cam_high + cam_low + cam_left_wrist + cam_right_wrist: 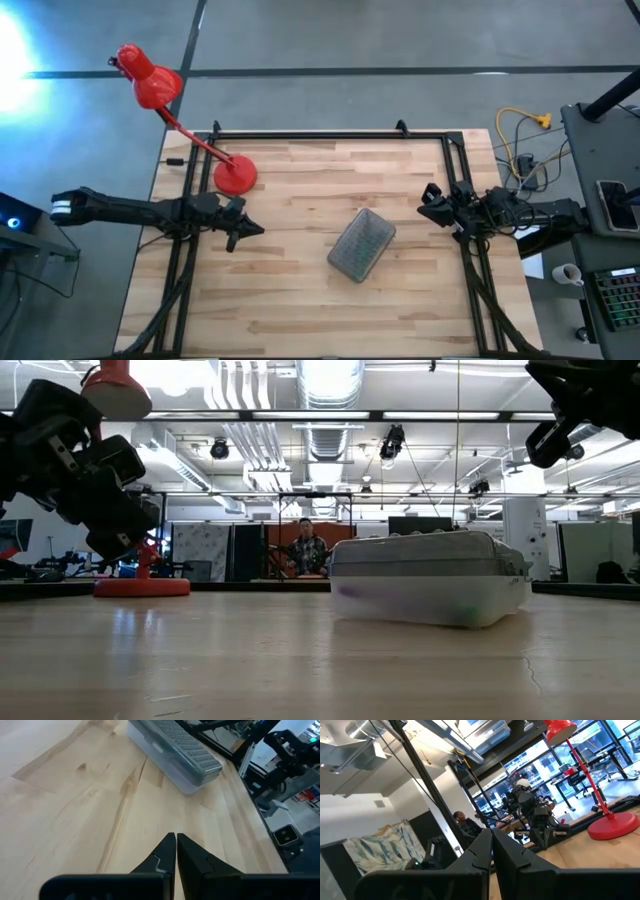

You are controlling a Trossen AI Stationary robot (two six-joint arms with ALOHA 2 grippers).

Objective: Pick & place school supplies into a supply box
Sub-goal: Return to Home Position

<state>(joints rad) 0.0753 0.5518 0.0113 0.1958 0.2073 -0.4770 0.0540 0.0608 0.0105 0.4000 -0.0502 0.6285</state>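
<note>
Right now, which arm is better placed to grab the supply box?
Probably left: the left gripper, shut, points down at the supply box; the right gripper, though nearer, aims above it.

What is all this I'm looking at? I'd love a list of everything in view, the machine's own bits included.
Table: one, pale wood, ringed by a black frame.
Supply box: one, clear with a grey dotted lid, shut, lying aslant a little right of the table's middle.
Desk lamp: one, red, base on the table's far-left part, head leaning out beyond that corner.
Cables: a bundle, yellow and dark, off the table's far-right corner.
People: at least two, one far back in the room, seen in the low view, another beyond the left arm, seen in the right wrist view.
Left gripper: one, dark, shut and empty, over the table's left side near the lamp's base.
Right gripper: one, dark, shut and empty, at the table's right edge.
</note>
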